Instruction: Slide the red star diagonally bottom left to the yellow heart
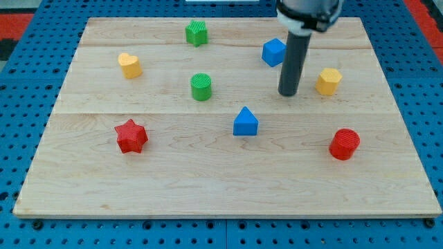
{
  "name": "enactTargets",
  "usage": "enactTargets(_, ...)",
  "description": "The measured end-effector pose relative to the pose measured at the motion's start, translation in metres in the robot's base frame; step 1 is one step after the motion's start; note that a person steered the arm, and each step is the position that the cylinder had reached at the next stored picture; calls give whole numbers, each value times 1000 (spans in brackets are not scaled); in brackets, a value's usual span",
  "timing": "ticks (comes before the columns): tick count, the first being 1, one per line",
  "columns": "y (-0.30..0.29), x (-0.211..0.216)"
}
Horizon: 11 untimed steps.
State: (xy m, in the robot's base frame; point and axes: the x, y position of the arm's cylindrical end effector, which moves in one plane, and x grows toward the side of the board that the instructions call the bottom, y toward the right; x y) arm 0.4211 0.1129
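Tip: bare rod, no jaws, grips nothing; well apart from red star. Risk: crossing knocks green cylinder; off-centre push skews star past yellow heart.

Probably a robotics lab: wooden board on blue perforated bench; small coloured blocks

On the board, my tip rests between the cube and the hexagon. The star lies at the view's left, below the heart. The house-shaped block lies centrally, below my tip.
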Motion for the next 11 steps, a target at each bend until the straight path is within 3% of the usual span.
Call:
enactTargets(1,-35,62)
enactTargets(2,-63,81)
enactTargets(3,-129,102)
enactTargets(5,-260,76)
enactTargets(7,-304,92)
enactTargets(9,-305,37)
enactTargets(11,-383,101)
